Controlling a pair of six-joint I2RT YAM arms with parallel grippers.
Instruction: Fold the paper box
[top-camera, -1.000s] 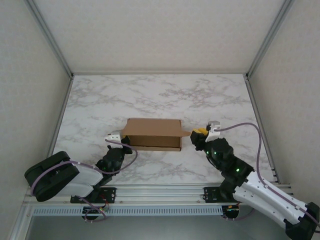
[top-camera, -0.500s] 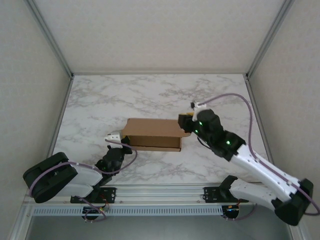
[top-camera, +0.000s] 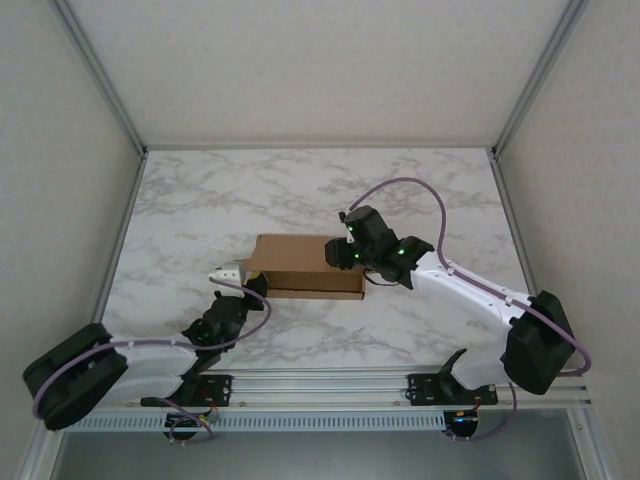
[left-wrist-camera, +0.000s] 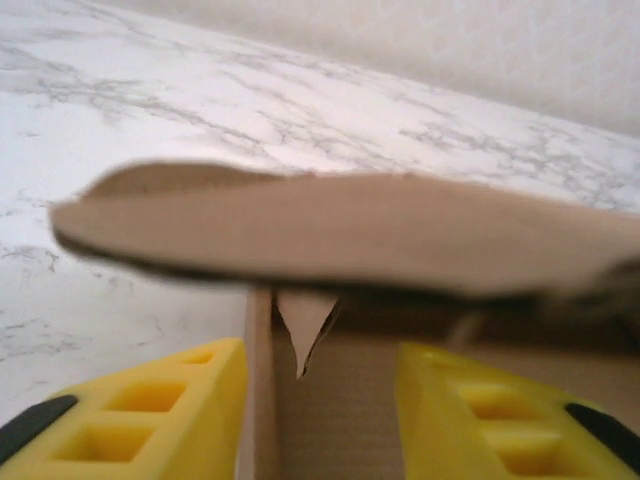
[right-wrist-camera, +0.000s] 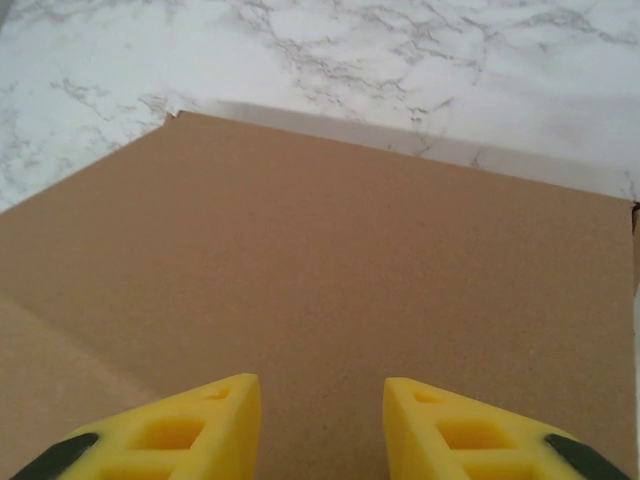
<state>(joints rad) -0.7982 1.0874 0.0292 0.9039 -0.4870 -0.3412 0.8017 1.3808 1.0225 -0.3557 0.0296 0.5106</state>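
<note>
the paper box (top-camera: 305, 268) lies near the middle of the table (top-camera: 300, 190), a little toward the near edge, its long side running left to right. the left gripper (top-camera: 232, 272) sits at the box's left end. in the left wrist view its fingers (left-wrist-camera: 150, 420) stand on either side of an upright end wall, beneath the box's overhanging top. the right gripper (top-camera: 332, 256) is above the right half of the box, whose top panel spreads just below and ahead of it in the right wrist view.

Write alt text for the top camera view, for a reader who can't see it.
A shallow brown paper box lies in the middle of a marble-patterned table. The right gripper hangs over its right half, and the left gripper sits at its left end.
</note>
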